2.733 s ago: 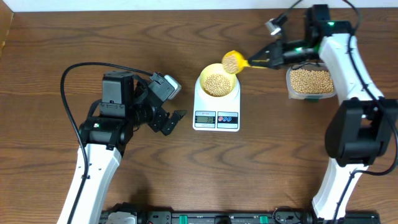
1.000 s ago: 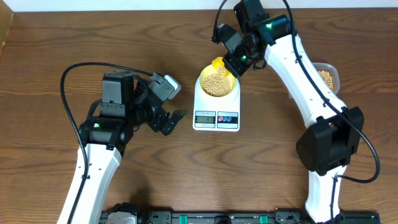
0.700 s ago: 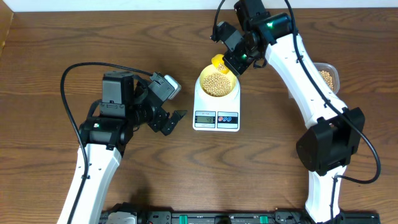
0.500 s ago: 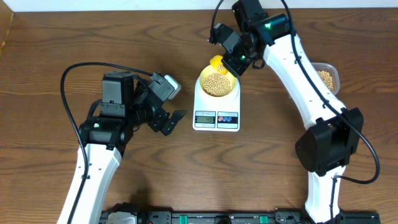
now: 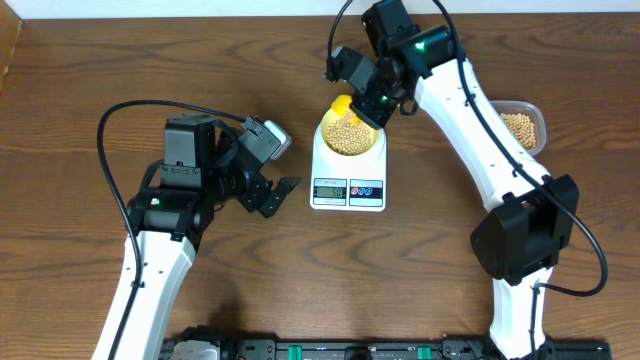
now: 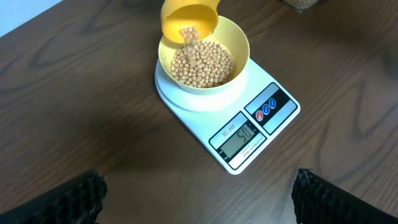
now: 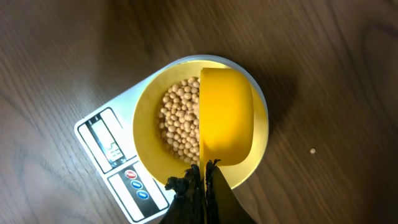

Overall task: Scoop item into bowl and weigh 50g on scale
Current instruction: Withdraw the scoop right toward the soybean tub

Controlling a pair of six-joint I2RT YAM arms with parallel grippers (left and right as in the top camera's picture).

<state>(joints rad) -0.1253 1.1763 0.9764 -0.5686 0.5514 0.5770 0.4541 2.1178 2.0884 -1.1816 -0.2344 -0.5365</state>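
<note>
At the left of the wooden table (image 5: 80,60), the left arm rests with its wrist turned toward the middle. The left gripper (image 5: 278,195) stands wide apart and holds nothing; in its own wrist view the two dark fingertips (image 6: 81,199) sit at the bottom corners of the frame, clear of everything.

Just to the right of that gripper lies the white scale (image 5: 348,190), its grey display and three round buttons on the edge facing the arms' bases (the digits are lit, but too small to read with confidence). The pale-yellow bowl (image 6: 241,46) sits squarely on the scale's round platform. It holds a heap of tan beans (image 6: 202,62) that covers its bottom and rises partway up the wall.

Over the far rim of the bowl hangs a bright yellow scoop (image 5: 343,103), tipped with its mouth down toward the bowl. A few beans show in that mouth in the left wrist view.

The right gripper (image 7: 199,180) is clamped tight on the scoop's handle, with the right arm reaching in from the right and arching above the scale.

Farthest right, near the table's edge, stands a clear plastic tub (image 5: 540,110) with more beans in it, well apart from the scale.
</note>
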